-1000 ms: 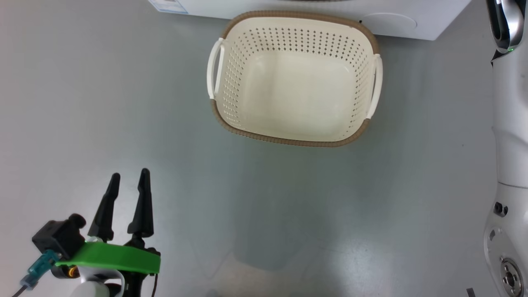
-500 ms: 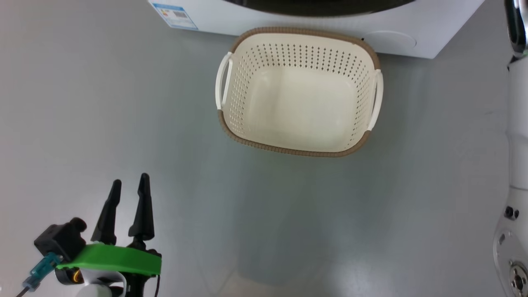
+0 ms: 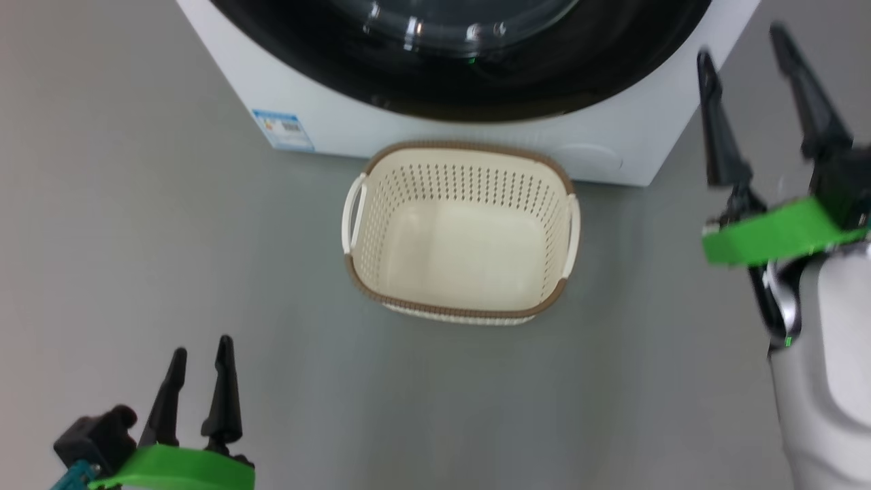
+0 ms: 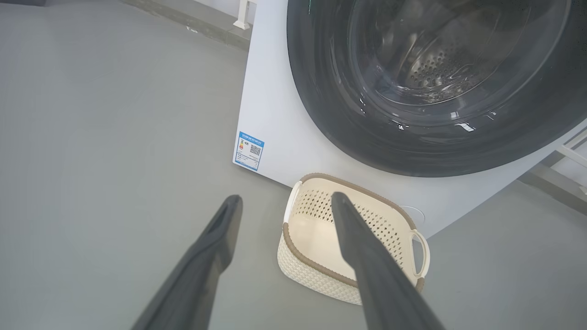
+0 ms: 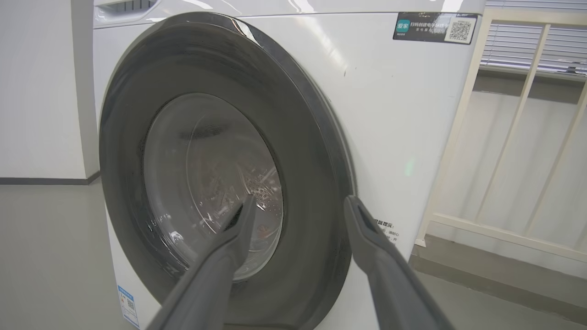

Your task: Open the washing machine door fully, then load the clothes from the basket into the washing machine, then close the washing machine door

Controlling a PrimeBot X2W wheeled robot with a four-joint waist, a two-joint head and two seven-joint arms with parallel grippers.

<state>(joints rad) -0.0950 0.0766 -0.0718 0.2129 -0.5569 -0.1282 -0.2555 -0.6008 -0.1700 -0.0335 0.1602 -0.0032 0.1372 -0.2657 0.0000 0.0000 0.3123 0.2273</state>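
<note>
R gripper [image 3: 742, 44] swung in, spread — L gripper [image 3: 201, 347] spread | basket [image 3: 463, 146] cream, brown-rimmed | door [image 3: 612, 75] blk, shut

- Smooth grey floor [image 3: 136, 238], faintly glossy
- Standing on it: cream perforated basket [image 3: 469, 190] with brown rim
- Just behind the basket, also on the floor: white washing machine [image 3: 340, 126]

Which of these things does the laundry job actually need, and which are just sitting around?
Part of the job: the washing machine; its round door, shut; the basket, empty, on the floor in front of the machine.

Just there: the blue label on the machine's front; the pale railing beside the machine.
</note>
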